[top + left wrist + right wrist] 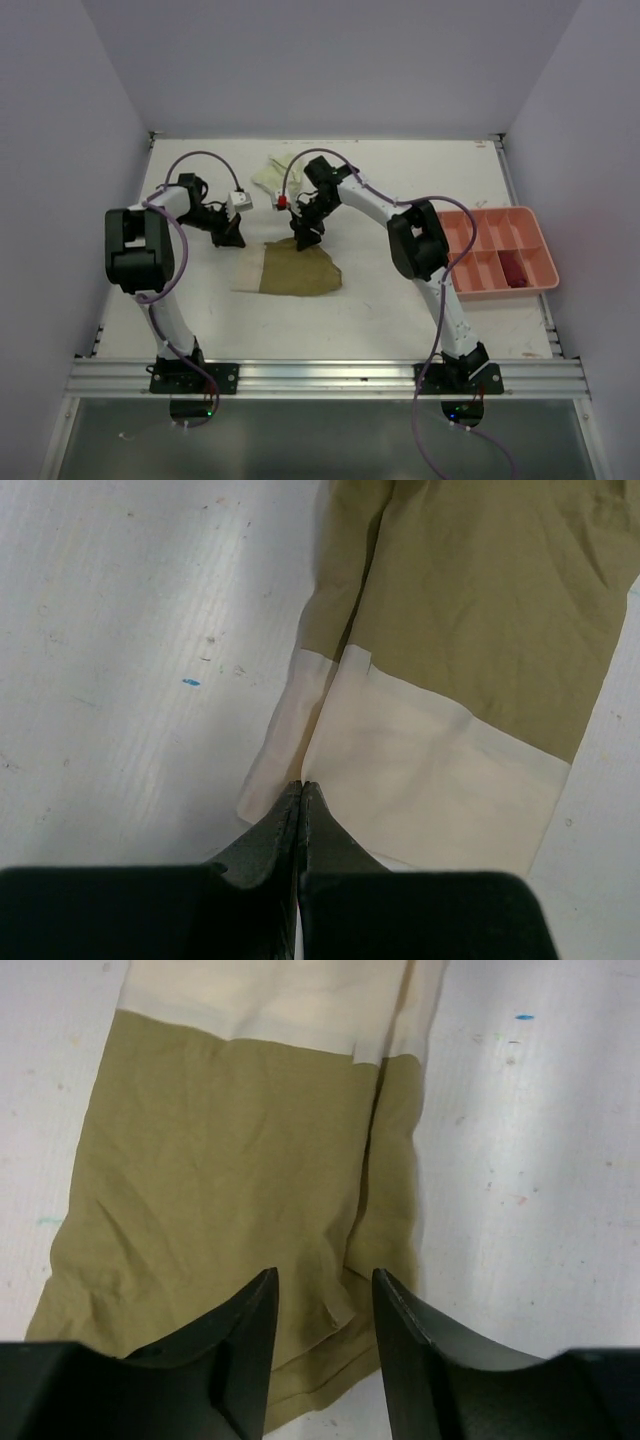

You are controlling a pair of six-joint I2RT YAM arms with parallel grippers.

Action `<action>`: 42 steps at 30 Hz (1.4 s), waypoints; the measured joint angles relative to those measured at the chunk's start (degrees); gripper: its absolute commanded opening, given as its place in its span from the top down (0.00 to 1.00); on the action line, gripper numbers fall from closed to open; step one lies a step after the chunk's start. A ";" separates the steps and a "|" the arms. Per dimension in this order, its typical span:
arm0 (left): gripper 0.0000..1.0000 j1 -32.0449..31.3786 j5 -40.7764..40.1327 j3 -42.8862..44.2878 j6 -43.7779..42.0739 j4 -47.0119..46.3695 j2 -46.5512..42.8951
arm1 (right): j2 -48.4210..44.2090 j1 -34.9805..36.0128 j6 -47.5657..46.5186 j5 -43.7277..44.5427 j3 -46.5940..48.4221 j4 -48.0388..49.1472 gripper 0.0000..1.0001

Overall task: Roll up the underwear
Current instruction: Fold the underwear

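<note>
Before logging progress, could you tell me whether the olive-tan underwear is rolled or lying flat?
Flat, not rolled: the olive-tan underwear lies spread on the table, one edge folded over.

A white counter (380, 310) fills the floor of the cell, scuffed and dotted with small specks. A tiny blue mark (191, 682) shows on it in the left wrist view. A salmon-pink tray (500, 212), split into compartments, sits at the counter's right edge. A metal rail (320, 378) runs along the near edge. Plain pale walls (330, 60) close in the back and both sides.
</note>
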State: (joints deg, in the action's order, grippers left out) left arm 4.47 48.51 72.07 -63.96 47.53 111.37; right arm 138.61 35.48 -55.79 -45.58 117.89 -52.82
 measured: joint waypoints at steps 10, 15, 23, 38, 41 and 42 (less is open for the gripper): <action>0.68 0.02 -0.76 0.00 9.03 -5.88 1.31 | 0.00 -3.80 21.92 0.04 1.77 9.88 0.67; 0.56 0.02 -0.63 0.00 12.37 -7.37 1.03 | -0.48 -6.01 29.22 0.15 4.35 10.73 0.69; 0.53 0.17 2.34 0.79 15.21 -8.07 -8.39 | -14.71 -5.73 41.33 -8.79 -17.97 11.91 0.56; 0.61 -4.13 15.30 -10.38 35.04 -19.32 -5.33 | -18.78 -2.19 61.86 -15.78 -38.03 30.45 0.65; 0.61 -4.02 15.13 -11.37 38.99 -21.92 -1.84 | -15.74 -2.51 62.95 -15.37 -39.52 31.98 0.65; 0.61 -3.89 15.02 -11.61 40.02 -22.75 -0.98 | -14.88 -2.60 63.19 -15.19 -40.13 32.17 0.65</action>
State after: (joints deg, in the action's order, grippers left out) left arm 0.58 63.53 60.47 -23.94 24.77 110.39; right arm 123.72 32.88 7.40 -60.77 77.76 -20.64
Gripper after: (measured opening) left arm 0.386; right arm 0.349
